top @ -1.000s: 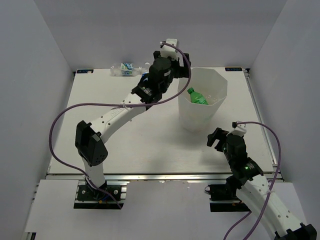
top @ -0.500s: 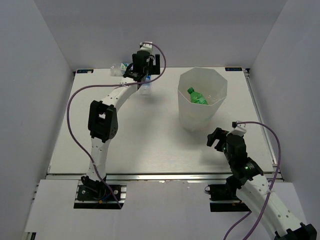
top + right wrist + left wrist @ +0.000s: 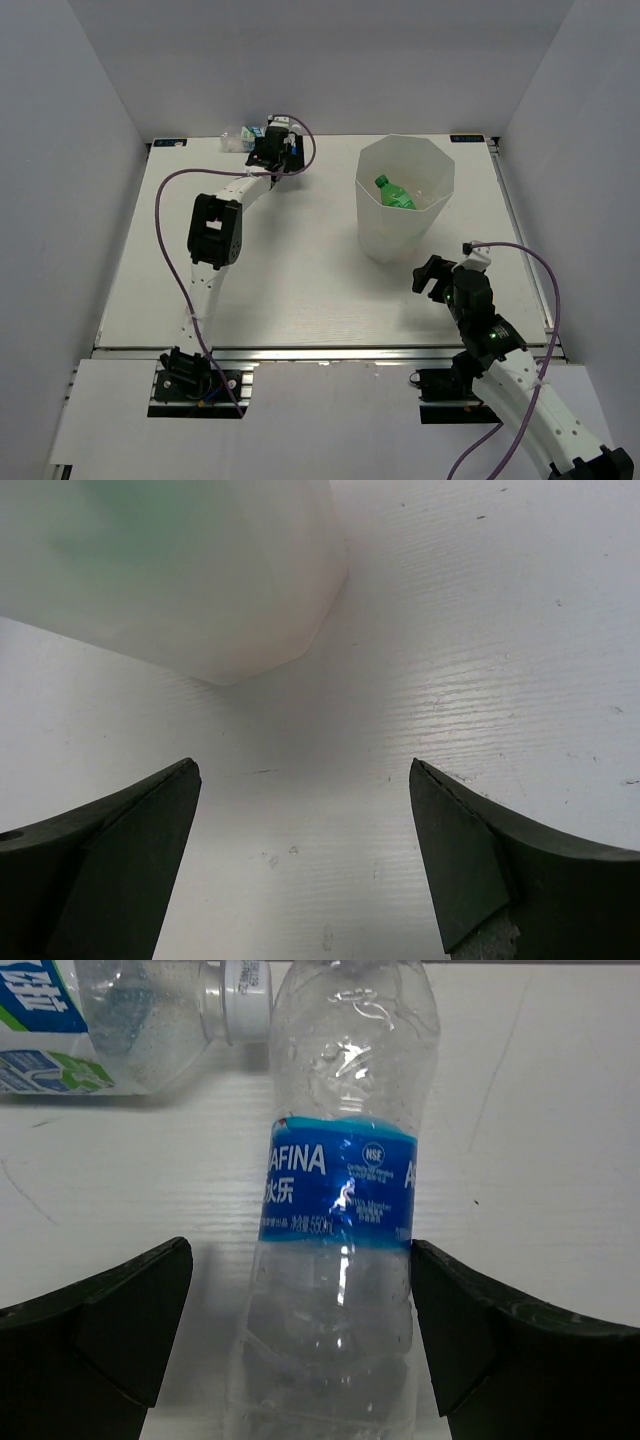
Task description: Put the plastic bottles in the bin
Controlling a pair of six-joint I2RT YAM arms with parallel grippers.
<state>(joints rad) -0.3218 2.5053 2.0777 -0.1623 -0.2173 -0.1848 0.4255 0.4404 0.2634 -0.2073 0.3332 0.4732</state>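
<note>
The white table (image 3: 290,280) carries the bin (image 3: 385,235) right of centre, toward the far side, and a green bottle (image 3: 395,193) lies inside it. The left arm reaches to the far left edge, where two more bottles lie on their sides. One, with a blue-and-green label (image 3: 60,1020), lies crosswise. Its white cap (image 3: 245,988) is just beside the far end of a clear bottle with a blue label (image 3: 340,1195), crowding that end.

The clear bottle runs near to far between the fingers of the left claw (image 3: 300,1250), which are spread wide and not clamped. The right finger (image 3: 490,1340) sits against the bottle's side, though actual contact cannot be told. The left finger (image 3: 110,1330) stands off, with bare table between it and the bottle.

The right claw (image 3: 300,765) hangs low at the near right, fingers apart over bare table. The bin's base is just beyond it, on the far left.
</note>
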